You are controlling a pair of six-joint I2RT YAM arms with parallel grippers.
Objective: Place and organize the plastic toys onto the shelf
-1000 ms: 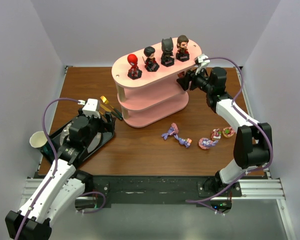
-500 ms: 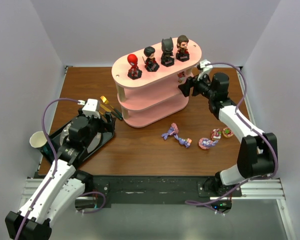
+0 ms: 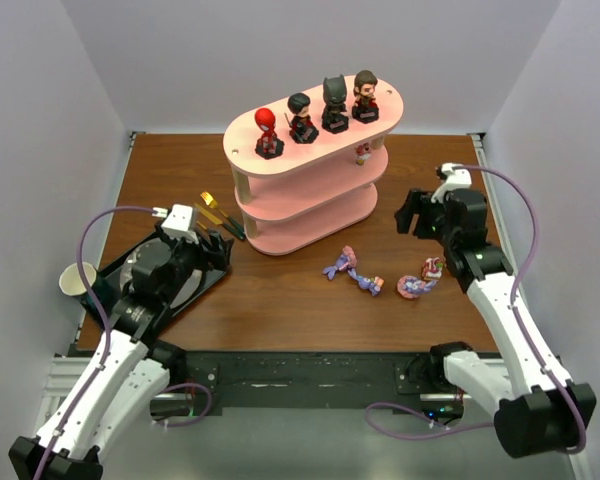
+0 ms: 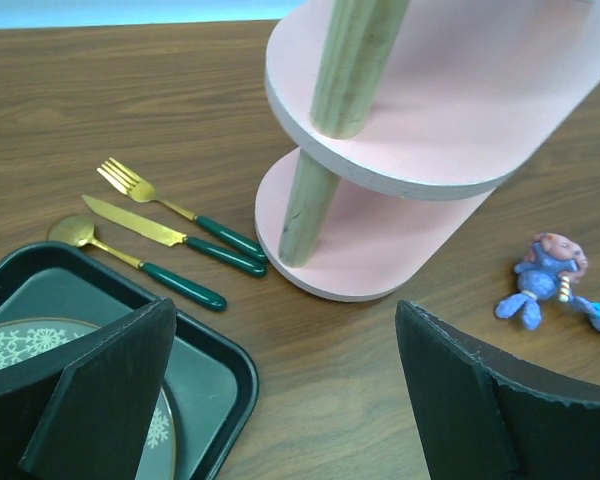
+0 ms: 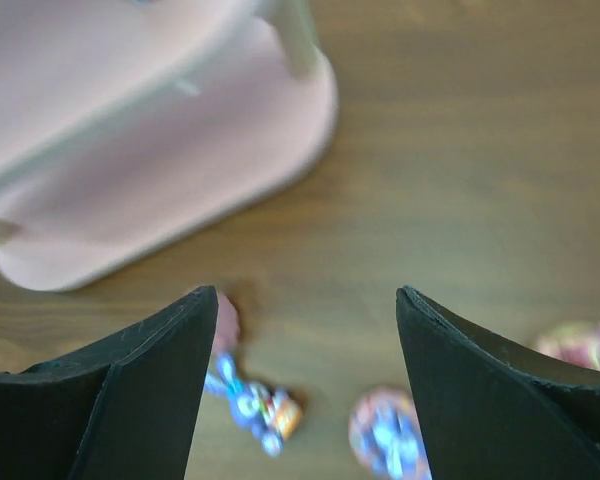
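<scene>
Right gripper (image 3: pixel 412 212) pulls back from the pale pink three-tier plastic shelf (image 3: pixel 325 222), jaws wide and empty; I read one small white figurine (image 3: pixel 362 152) as delivered, with purple pony toys (image 3: pixel 340 265) next.

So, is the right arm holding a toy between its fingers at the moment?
No, its fingers stand wide apart and empty, with toys lying on the table beyond.

- The toys (image 5: pixel 255 405) are smeared by blur in the right wrist view; the pink toy (image 5: pixel 585 345) is cut by the right edge.
- The small figure (image 3: pixel 362 152) on the shelf (image 3: pixel 315 150) cannot be made out.
</scene>
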